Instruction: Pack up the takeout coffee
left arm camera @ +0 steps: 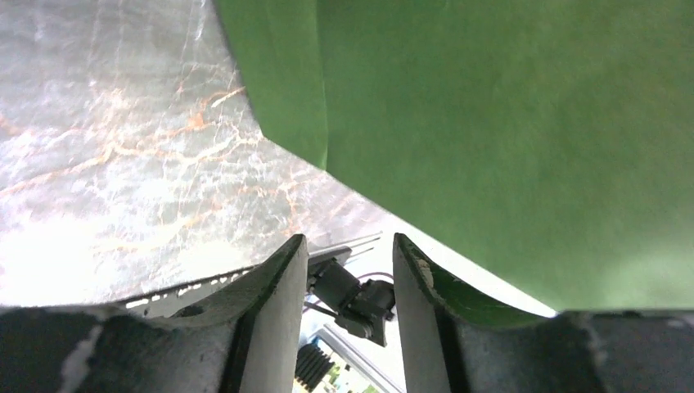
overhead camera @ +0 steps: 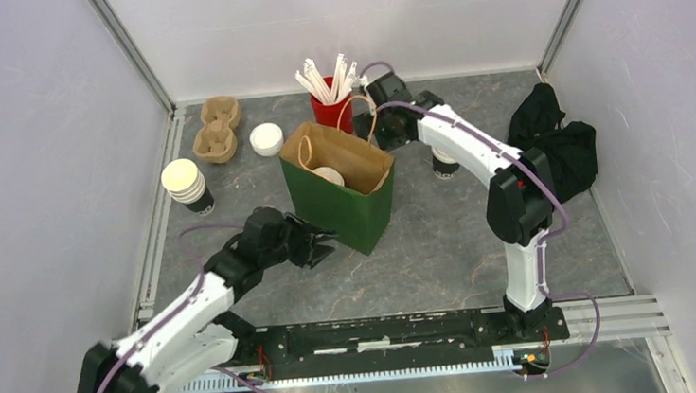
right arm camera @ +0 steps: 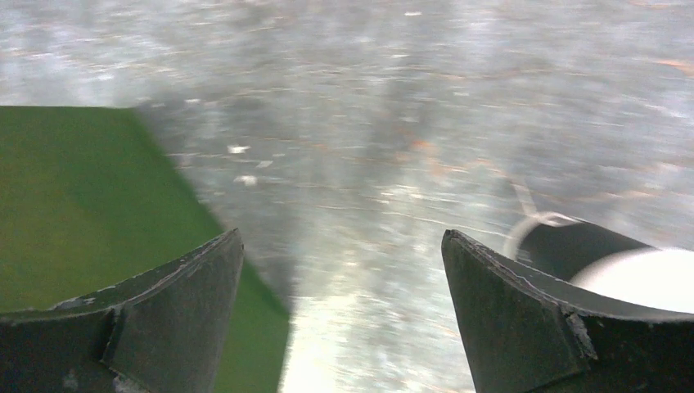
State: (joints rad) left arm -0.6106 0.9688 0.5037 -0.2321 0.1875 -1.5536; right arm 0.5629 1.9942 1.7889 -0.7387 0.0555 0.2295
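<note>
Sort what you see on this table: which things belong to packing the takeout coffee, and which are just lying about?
Job: green paper bag; white-lidded cup inside it; white-lidded black paper cup outside the bag.
Lying about: red holder of straws; cardboard cup tray; stack of white lids; stack of lidless cups; black cloth.

A dark grey marbled surface (overhead camera: 444, 245) with faint orange veins fills the middle of the top view. 3 plain pale walls close it in: the back wall (overhead camera: 347, 16) across the top of the frame, the left wall (overhead camera: 30, 186) and the right wall (overhead camera: 676, 82). 2 slanting metal posts stand at the far corners, the left post (overhead camera: 131, 49) and the right post (overhead camera: 574, 6). A ribbed metal rail (overhead camera: 158, 223) runs along the surface's left edge. The light is bright and even, glaring white at the lower left of the left wrist view.
</note>
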